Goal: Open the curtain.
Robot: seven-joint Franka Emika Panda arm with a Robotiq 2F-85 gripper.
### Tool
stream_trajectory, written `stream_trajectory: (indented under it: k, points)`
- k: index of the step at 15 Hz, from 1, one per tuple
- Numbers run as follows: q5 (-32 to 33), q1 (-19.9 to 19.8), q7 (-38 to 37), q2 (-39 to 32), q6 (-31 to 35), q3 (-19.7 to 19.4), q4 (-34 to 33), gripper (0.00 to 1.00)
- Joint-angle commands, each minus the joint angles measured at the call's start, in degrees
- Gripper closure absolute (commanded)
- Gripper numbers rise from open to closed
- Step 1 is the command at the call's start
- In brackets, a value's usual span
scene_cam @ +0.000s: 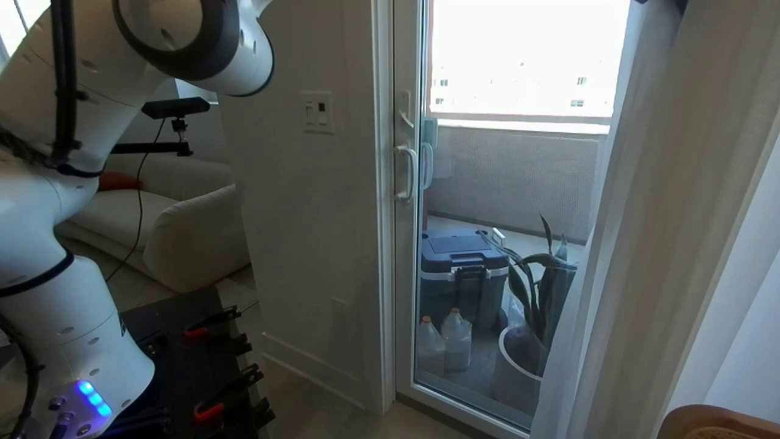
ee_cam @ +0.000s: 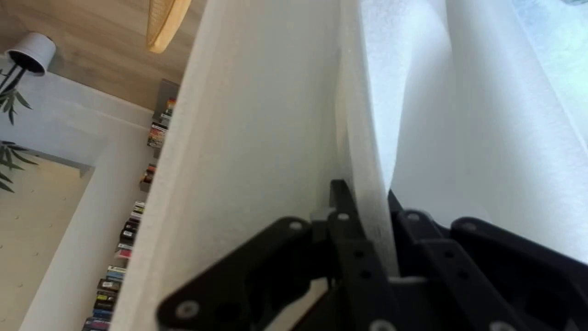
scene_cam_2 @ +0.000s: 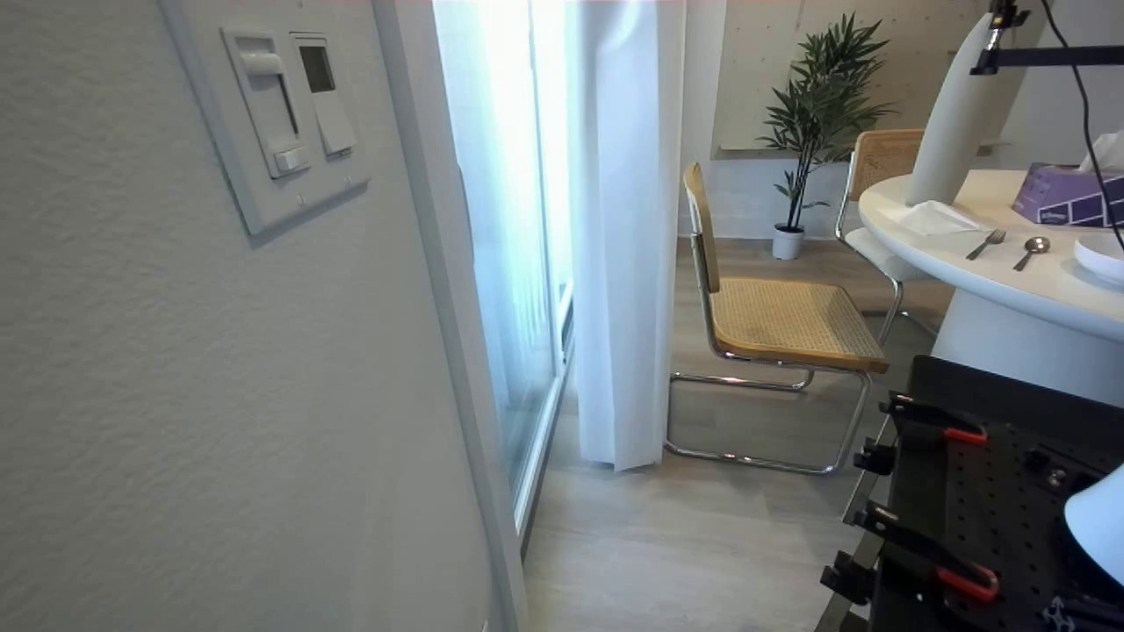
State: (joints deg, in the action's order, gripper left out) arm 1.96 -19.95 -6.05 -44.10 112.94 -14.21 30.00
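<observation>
The curtain (scene_cam: 688, 201) is a tall white drape with long vertical folds. It hangs beside the glass door in both exterior views (scene_cam_2: 625, 246). In the wrist view the curtain (ee_cam: 275, 119) fills the middle and right. My gripper (ee_cam: 367, 193) has its black fingers close together on either side of one narrow fold, with the fabric pinched between them and reaching down toward the palm. The fingertips are partly hidden by the cloth. In an exterior view the arm (scene_cam: 177, 42) leaves the top edge; a small dark part shows there beside the curtain, too cropped to identify.
A white-framed glass door (scene_cam: 404, 274) with a handle (scene_cam: 407, 174) stands beside the curtain. A cane chair (scene_cam_2: 790, 320) stands close to the curtain's lower edge. A round table (scene_cam_2: 1010, 263) and the black mounting board (scene_cam_2: 1001, 491) with clamps stand at the right.
</observation>
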Motion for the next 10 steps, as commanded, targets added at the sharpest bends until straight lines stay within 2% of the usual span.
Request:
stream_trajectory:
  k: [1, 6, 7, 10]
  points:
    - [1.76, -1.98, -1.71, -4.43, -5.83, 0.47, -5.88, 0.96]
    - [2.04, -3.63, -2.47, -6.01, -8.70, 0.48, -9.17, 0.96]
    - [1.34, -2.42, -2.57, -2.37, -5.84, -1.28, -2.30, 0.96]
    - [1.19, -2.49, -3.13, -2.37, -6.04, -2.12, -2.16, 0.96]
